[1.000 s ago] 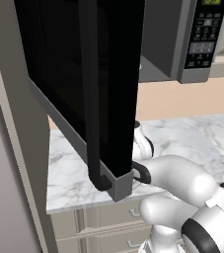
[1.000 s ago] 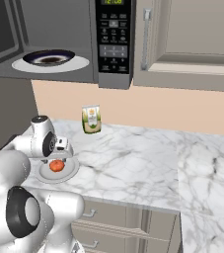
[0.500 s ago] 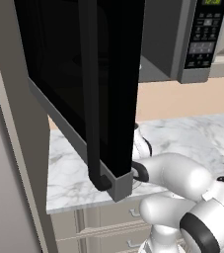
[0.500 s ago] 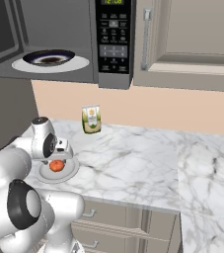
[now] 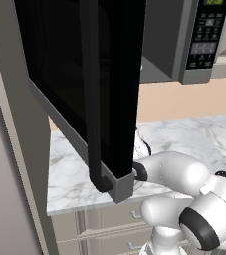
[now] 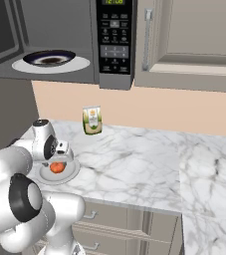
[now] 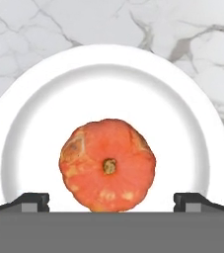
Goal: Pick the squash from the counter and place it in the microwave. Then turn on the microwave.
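Note:
The squash [image 7: 107, 165], a small round orange-red lump, lies in the middle of a white plate [image 7: 34, 89] on the marble counter [image 6: 134, 164]. My gripper [image 7: 111, 202] hangs straight above it and is open. Its dark fingertips [image 7: 33, 200] stand wide on either side of the squash without touching it. From the right base view the squash [image 6: 57, 168] shows just under my white hand [image 6: 50, 147]. The microwave [image 6: 115, 40] hangs above the counter with its door [image 5: 84, 84] swung open. A glass turntable [image 6: 50, 59] shows inside it.
A green-and-white carton [image 6: 92, 120] stands by the back wall, to the right of the plate. The open door and its black handle [image 5: 90, 109] overhang the counter's left end, close above my arm. Beige cabinets [image 6: 194, 35] sit to the right of the microwave.
My hand has sunk slightly toward the plate. The jaws have stayed open and the squash has not moved.

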